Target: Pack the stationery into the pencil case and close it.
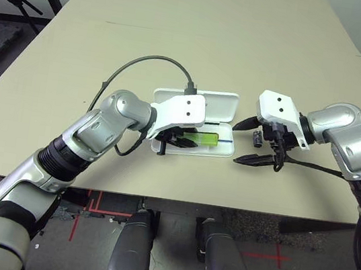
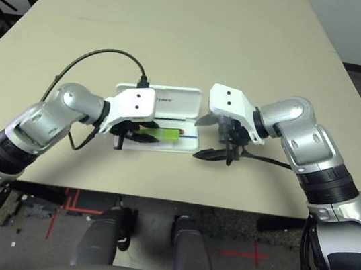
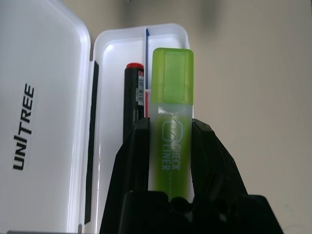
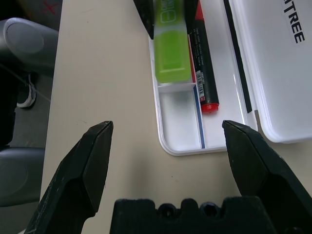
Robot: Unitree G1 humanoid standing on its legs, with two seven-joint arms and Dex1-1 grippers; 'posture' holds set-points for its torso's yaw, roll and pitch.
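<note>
The left gripper point(image 3: 168, 146) is clamped on the lime-green highlighter point(image 3: 170, 112), one finger on each flat side of its lower barrel, with the capped end projecting forward past the fingertips. The step in hand is judged to be placement of the highlighter into the pencil case point(image 1: 225, 129); the item is held over the case tray along its near edge, and whether it rests on the tray floor cannot be told.

Directly beyond the gripped highlighter, on the hinge side of it, the red marker point(image 3: 132, 102) lies lengthwise in the tray, just beside the highlighter. Beyond the marker the hinged lid point(image 3: 39, 112) lies open and flat on the tabletop point(image 1: 182, 33), lettering upward.

The next move calls for lowering the highlighter until it is seated parallel to the marker, releasing it, and withdrawing the fingers clear of the tray wall. The fit appears close, so misalignment could leave the highlighter riding on the rim.

The right gripper point(image 4: 170, 151) is spread wide and holds nothing. It hovers just off the open end of the case, with the tray end directly ahead of its fingers. The tabletop close under this gripper, outside the case, is bare.
</note>
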